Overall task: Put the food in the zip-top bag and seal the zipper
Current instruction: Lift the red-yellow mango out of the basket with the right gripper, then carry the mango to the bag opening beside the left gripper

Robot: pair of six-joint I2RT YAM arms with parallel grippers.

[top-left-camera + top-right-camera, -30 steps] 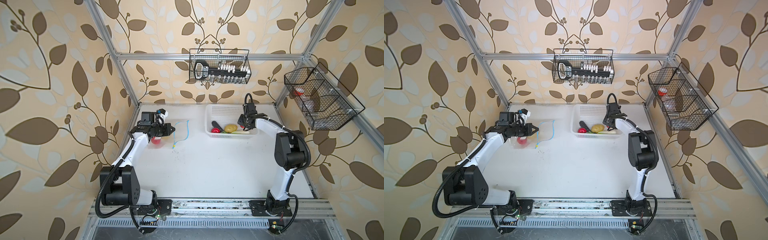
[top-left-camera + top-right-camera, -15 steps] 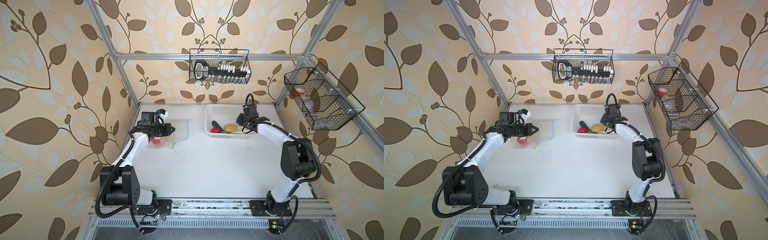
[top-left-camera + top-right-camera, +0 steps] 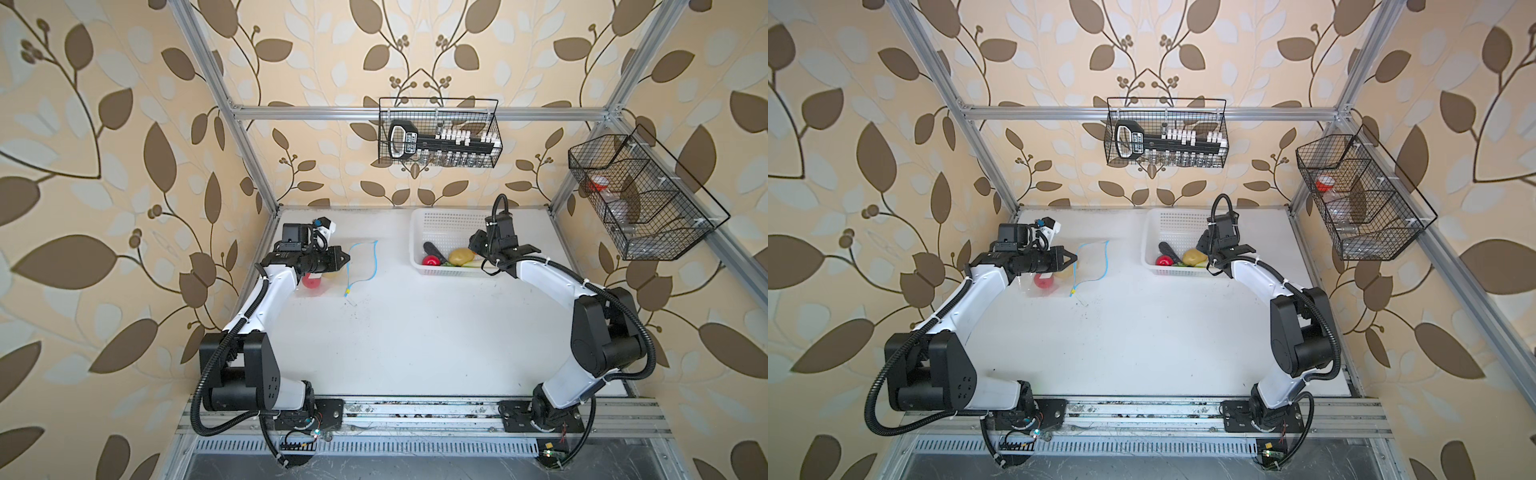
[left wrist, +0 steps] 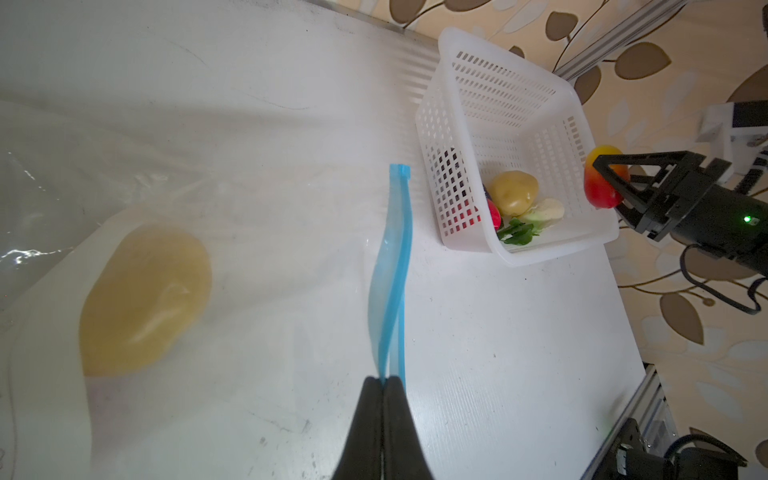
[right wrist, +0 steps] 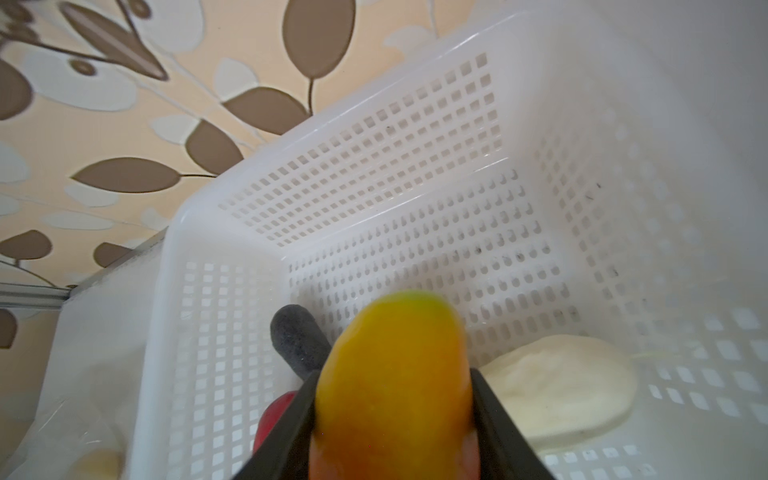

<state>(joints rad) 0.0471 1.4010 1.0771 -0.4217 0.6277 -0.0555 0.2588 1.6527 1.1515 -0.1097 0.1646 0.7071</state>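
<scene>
Leaf-patterned walls box in a white surface (image 3: pixel 415 332); on it, toward the left arm's side, lies the zip-top bag (image 4: pixel 270 249), with a potato (image 4: pixel 145 299) and a tomato (image 3: pixel 311 281) already inside. The left claw (image 4: pixel 384 382) is pinched closed on one lip of the zipper (image 4: pixel 395 266) and holds it raised, so the two blue strips stand wide apart in a broad loop; that mouth faces the white basket (image 4: pixel 490 95) and the right arm. The right claw (image 5: pixel 392 395) grips the red-yellow fruit (image 5: pixel 395 345) across its middle, over the basket; the fruit's long axis runs out past the fingertips. The coming move turns, I judge, on this: the bag's mouth lies well apart from the fruit, sideways toward the left arm, and the zipper's length runs front to back on the surface; so the fruit should enter nose-first, crosswise to that strip, through the wide-open mouth.
</scene>
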